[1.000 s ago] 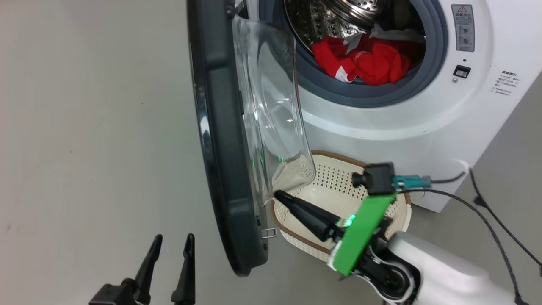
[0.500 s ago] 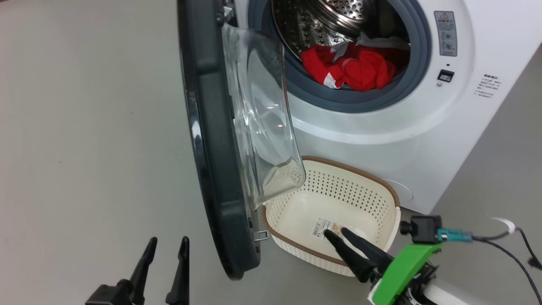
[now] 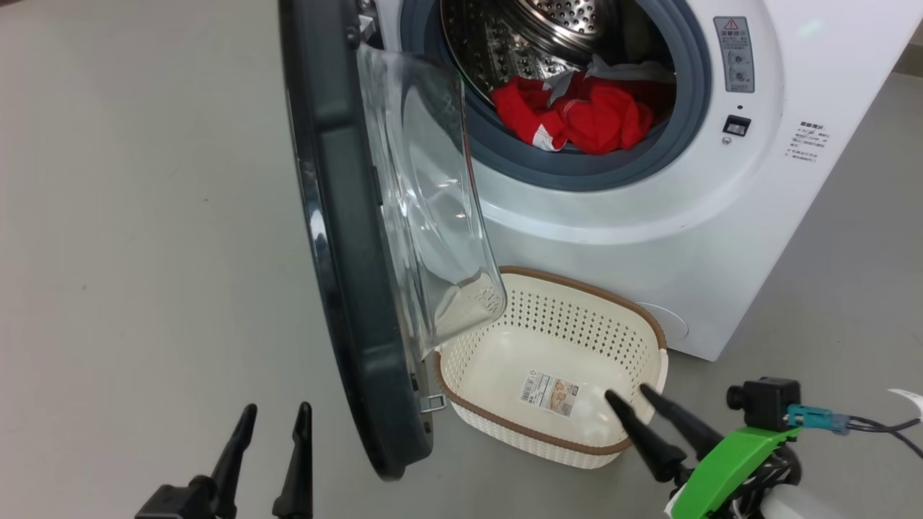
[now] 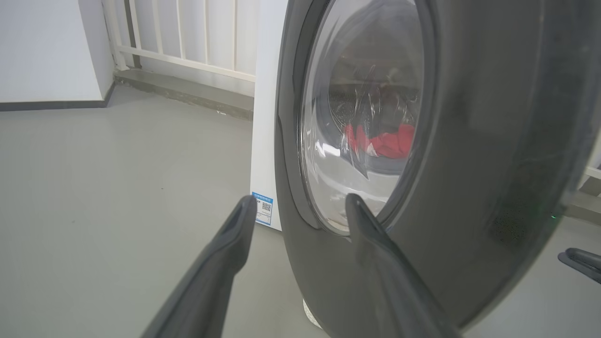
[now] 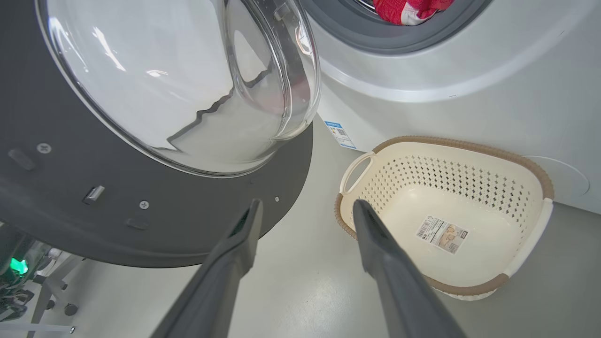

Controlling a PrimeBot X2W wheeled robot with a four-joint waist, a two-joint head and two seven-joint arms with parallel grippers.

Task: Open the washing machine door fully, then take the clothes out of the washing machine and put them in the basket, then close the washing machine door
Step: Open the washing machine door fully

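Clothes (image 3: 577, 119) in washing machine (image 3: 649, 238): probably soft, light, floppy, easy to bunch. Best pinched at raised red fold near front. Wide-spread, empty right gripper (image 3: 626, 391); same for left gripper (image 3: 277, 407).

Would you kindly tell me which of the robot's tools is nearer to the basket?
Right. The right tool hovers at the basket's near rim; the left tool sits to the left of the washing machine door.

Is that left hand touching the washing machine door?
Apart. In the head view, a strip of bare floor separates the left hand from the black rim of the washing machine door.
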